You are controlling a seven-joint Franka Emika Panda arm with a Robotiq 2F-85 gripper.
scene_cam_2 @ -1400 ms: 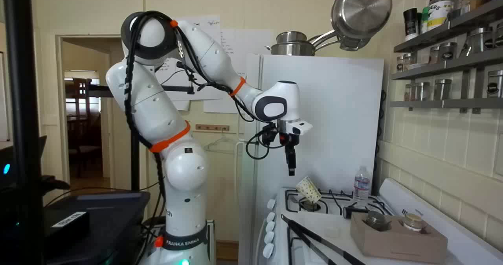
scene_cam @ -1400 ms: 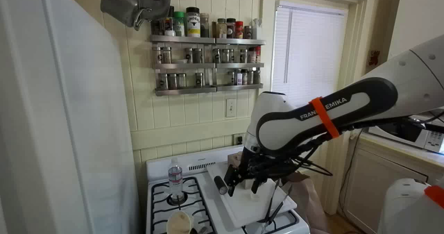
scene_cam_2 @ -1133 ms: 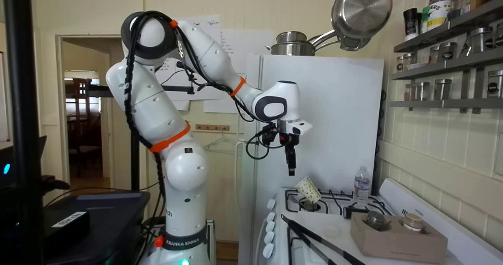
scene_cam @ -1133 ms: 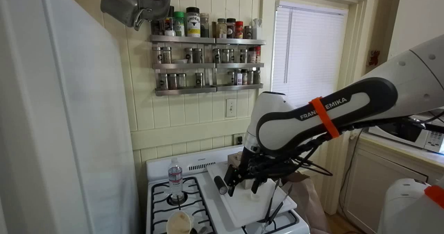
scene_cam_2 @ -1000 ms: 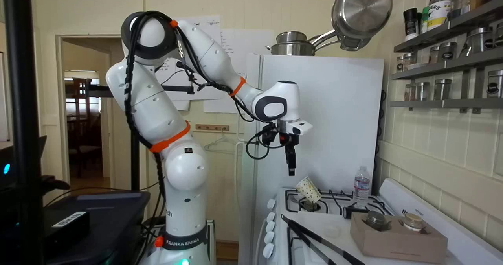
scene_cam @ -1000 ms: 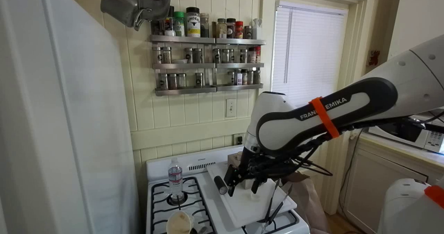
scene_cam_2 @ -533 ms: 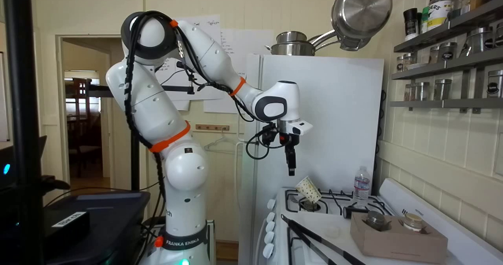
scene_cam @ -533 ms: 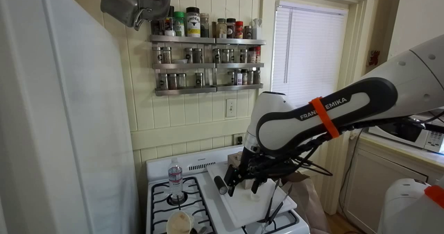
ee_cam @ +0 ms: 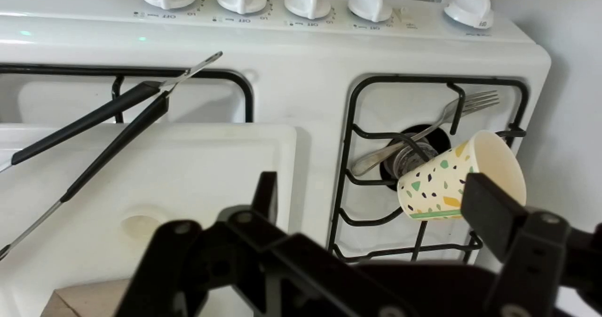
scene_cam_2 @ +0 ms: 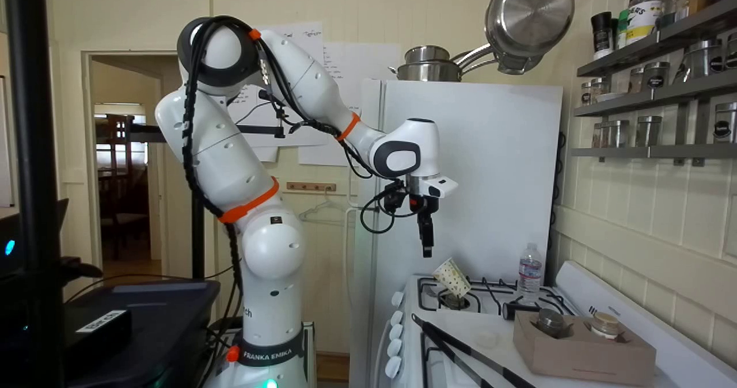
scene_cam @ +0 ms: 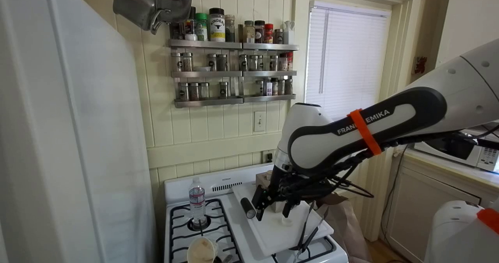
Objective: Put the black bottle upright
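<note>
One white stove [ee_cam: 312,86] beside a refrigerator [scene_cam_2: 495,163]

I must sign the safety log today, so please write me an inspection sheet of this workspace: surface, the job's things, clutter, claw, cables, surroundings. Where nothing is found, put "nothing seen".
Surface: stove with grates; tray laid on top.
Job's things: black bottle on its side at the tray's edge, not yet upright.
Clutter: tongs across the tray's edge; faint round thing on the tray, unclear what; cup tilted on a grate, fork beside it; water bottle standing; box holding two jars.
Claw: open, above the stove.
In its grip: nothing seen.
Cables: along the arm under straps; loops hang near the claw.
Surroundings: fridge beside the stove, pots on top; spice shelves on the wall.
</note>
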